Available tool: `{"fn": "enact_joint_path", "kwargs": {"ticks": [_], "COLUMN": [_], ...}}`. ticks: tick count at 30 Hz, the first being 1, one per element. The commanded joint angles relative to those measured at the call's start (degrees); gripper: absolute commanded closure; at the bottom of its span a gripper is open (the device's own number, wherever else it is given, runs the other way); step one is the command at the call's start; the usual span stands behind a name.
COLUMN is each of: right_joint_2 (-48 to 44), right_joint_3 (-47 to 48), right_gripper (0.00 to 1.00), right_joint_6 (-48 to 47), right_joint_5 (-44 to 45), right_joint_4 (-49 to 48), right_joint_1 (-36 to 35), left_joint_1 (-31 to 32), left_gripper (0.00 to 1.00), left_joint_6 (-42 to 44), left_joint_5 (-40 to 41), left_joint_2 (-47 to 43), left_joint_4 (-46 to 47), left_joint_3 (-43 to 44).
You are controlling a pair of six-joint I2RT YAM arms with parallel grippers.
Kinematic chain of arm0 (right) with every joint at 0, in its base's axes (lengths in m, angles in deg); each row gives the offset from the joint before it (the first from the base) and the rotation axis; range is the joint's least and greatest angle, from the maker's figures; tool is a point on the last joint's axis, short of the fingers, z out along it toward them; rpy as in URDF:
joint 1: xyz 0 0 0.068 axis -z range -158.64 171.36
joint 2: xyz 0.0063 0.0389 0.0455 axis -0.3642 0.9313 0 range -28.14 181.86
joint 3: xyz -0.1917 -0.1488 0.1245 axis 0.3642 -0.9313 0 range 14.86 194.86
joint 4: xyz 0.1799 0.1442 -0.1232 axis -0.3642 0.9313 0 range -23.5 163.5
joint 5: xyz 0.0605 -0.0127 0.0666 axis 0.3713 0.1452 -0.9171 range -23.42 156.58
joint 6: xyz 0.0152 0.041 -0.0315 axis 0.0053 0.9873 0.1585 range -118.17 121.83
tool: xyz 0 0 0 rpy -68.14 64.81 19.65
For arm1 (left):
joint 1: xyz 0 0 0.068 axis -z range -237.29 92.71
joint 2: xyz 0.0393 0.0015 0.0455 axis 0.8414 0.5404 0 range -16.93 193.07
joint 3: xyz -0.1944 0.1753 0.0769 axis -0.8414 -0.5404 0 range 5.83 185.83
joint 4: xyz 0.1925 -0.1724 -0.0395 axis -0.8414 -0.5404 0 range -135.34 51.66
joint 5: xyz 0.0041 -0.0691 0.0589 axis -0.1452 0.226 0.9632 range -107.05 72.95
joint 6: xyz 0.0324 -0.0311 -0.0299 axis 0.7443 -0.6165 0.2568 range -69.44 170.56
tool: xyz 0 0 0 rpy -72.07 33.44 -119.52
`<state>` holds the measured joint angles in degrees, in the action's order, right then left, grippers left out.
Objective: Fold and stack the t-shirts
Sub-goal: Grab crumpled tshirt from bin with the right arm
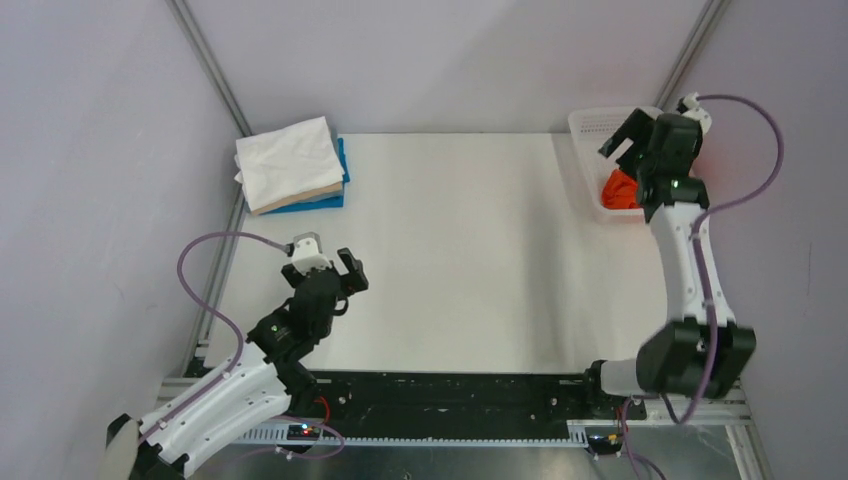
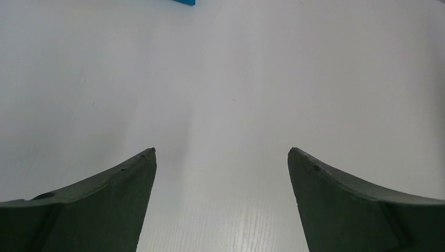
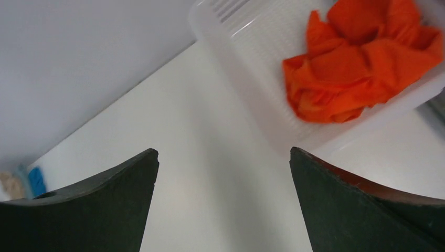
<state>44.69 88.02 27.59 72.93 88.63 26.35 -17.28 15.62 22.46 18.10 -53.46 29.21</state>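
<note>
At two o'clock on the tabletop (image 1: 450,250) we see a basket (image 3: 246,68) holding an orange t-shirt (image 3: 357,68); left hand (image 2: 222,152) and right hand (image 3: 223,152) gape empty.

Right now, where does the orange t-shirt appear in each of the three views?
Top external: far right, upper part, orange t-shirt in the white basket, partly behind the right arm.
Left wrist: not in it.
Right wrist: orange t-shirt upper right, crumpled in the basket.
Shared landmark: the blue shirt, in all three.
</note>
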Motion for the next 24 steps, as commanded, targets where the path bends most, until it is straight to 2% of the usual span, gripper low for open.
{"fn": "enact_joint_path", "kwargs": {"ticks": [1, 8, 10, 14, 18, 19, 21, 22, 23, 24], "right_joint_2": [14.93, 39.98, 45.13, 52.22, 57.65, 58.62, 58.81, 58.46, 57.41, 56.67], "right_joint_3": [14.40, 41.19, 45.07, 46.83, 49.67, 50.00, 50.42, 50.19, 50.11, 50.17], "right_gripper": [0.00, 0.00, 0.00, 0.02, 0.14, 0.20, 0.40, 0.65, 0.75, 0.93], "right_joint_6": [-3.22, -11.00, -11.77, -12.75, -13.39, -13.24, -12.45, -12.10, -11.90, -11.70], "right_joint_5": [3.81, 11.25, 13.94, 15.35, 14.38, 13.99, 13.20, 12.83, 11.76, 11.06], "right_joint_4": [10.24, 23.17, 26.19, 27.41, 26.96, 27.32, 27.57, 27.10, 26.79, 26.13], "right_joint_1": [6.02, 7.58, 7.57, 7.73, 7.68, 7.62, 7.58, 7.58, 7.57, 7.57], "left_joint_1": [0.24, 0.19, 0.19, 0.23, 0.17, 0.20, 0.20, 0.22, 0.22, 0.19], "left_gripper": [0.02, 0.02, 0.02, 0.02, 0.02, 0.02, 0.02, 0.02, 0.02, 0.02], "left_joint_6": [2.09, 2.76, 2.75, 2.59, 2.55, 2.48, 2.26, 2.16, 2.16, 2.11], "left_joint_5": [2.92, 3.73, 3.88, 4.41, 4.53, 4.57, 4.76, 4.78, 4.61, 4.44], "left_joint_2": [1.94, 3.70, 3.76, 3.31, 2.55, 2.19, 1.29, 0.89, -0.01, -0.51], "left_joint_4": [2.79, 3.29, 3.29, 3.28, 3.23, 3.20, 3.19, 3.23, 3.20, 3.24], "left_joint_3": [1.76, 1.68, 1.55, 1.24, 0.96, 0.79, 0.28, -0.08, -0.26, -0.55]}}
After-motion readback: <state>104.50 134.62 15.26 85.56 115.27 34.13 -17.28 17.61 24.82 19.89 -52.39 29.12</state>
